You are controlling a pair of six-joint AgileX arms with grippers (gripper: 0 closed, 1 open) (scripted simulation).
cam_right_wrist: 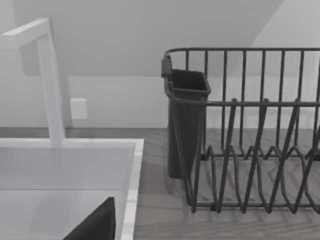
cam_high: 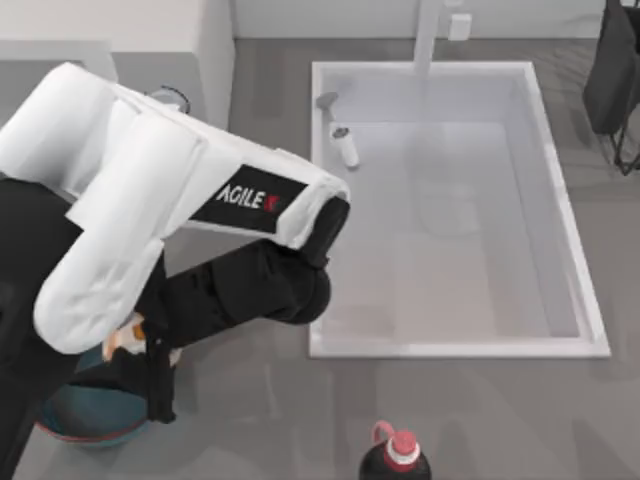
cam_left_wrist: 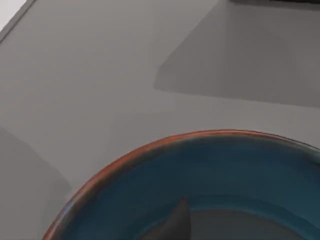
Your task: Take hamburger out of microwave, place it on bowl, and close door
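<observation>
Left hand (cam_high: 150, 345) low over bowl (cam_high: 85, 425) — hamburger (cam_high: 125, 340) between fingers

White sink (cam_high: 570, 215), dish rack (cam_right_wrist: 250, 130), red-capped bottle (cam_high: 397, 458).

Hamburger (cam_high: 125, 340) above blue bowl (cam_high: 85, 425).

We found the left arm (cam_high: 150, 210) covered most of the microwave (cam_high: 120, 40) and much of the bowl (cam_high: 85, 425). The hamburger (cam_high: 125, 338) showed as a sliver beside the arm. The red-capped bottle (cam_high: 395, 460) was cut off by the top view's lower edge.
</observation>
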